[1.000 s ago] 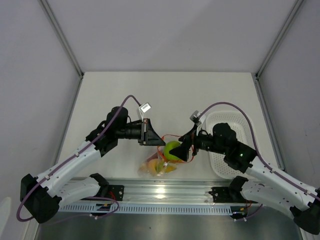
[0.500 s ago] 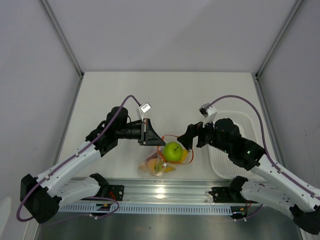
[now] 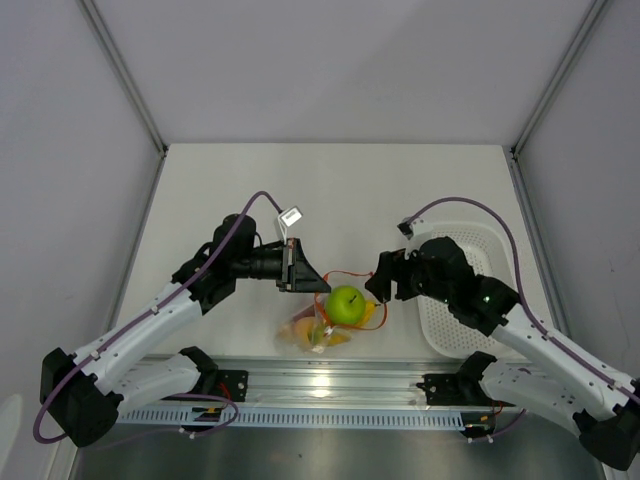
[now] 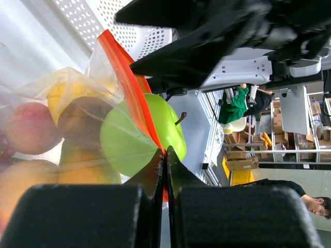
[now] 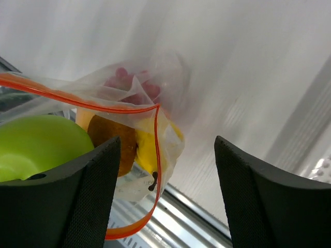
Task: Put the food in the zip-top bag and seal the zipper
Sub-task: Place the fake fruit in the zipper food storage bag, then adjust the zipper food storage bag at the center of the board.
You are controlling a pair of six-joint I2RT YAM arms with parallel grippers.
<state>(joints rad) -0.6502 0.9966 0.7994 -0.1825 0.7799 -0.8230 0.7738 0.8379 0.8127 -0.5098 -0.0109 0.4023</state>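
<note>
The clear zip-top bag hangs open-mouthed near the table's front edge. My left gripper is shut on its orange-red zipper strip, with the jaws pinched together in the left wrist view. The green round fruit sits in the bag's mouth on top of the other food; it also shows in the left wrist view. Inside the bag are yellow fruit, a brown-orange round one and red pieces. My right gripper is open and empty just right of the bag.
The white perforated tray stands at the right, partly under my right arm. The metal rail runs along the near table edge just below the bag. Grey walls close in the table on three sides.
My right gripper has moved away from the green fruit and drawn back to the right. The fruit stays in the bag's mouth. The left gripper has not moved.
</note>
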